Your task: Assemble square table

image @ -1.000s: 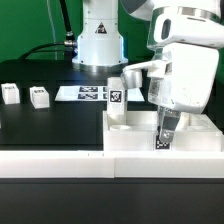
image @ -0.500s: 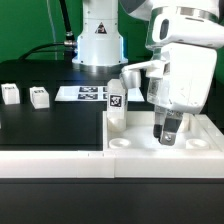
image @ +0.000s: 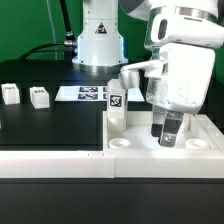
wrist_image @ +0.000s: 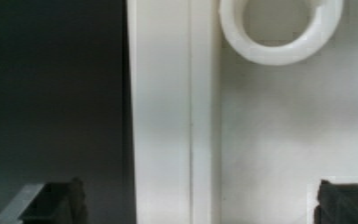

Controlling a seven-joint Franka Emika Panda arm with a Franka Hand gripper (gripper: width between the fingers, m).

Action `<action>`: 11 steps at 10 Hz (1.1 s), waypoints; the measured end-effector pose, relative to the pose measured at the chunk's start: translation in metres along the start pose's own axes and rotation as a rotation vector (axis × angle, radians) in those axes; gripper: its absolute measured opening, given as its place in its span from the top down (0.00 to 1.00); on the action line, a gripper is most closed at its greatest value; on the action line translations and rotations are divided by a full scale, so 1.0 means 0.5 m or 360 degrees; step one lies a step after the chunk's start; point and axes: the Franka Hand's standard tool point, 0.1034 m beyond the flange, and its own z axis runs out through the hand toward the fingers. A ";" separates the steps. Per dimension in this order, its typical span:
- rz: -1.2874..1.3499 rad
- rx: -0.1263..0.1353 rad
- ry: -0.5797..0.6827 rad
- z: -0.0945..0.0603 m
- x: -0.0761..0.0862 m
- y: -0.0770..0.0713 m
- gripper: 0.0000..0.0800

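The white square table top lies at the front of the exterior view's right. One white tagged leg stands upright at its far left corner. My gripper hangs just above the middle of the top's front rim, to the right of that leg. In the wrist view the gripper is open wide, with nothing between the dark fingertips. Below it are the top's white rim and a round corner socket that holds nothing. Two loose tagged legs lie on the black table at the exterior view's left.
The marker board lies flat behind the table top, in front of the robot's white base. The arm's bulky white wrist hides the table top's far right part. The black table stretches to the left.
A second ago a small black-and-white tag showed right at the fingertips; it no longer shows. The gripper has opened and has held still for the last half second.
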 end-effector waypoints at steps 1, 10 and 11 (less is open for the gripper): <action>0.0001 0.0000 0.0000 0.000 -0.001 0.000 0.19; 0.0413 0.0036 -0.0082 -0.127 -0.142 0.036 0.19; 0.0516 0.0031 -0.0081 -0.128 -0.140 0.036 0.19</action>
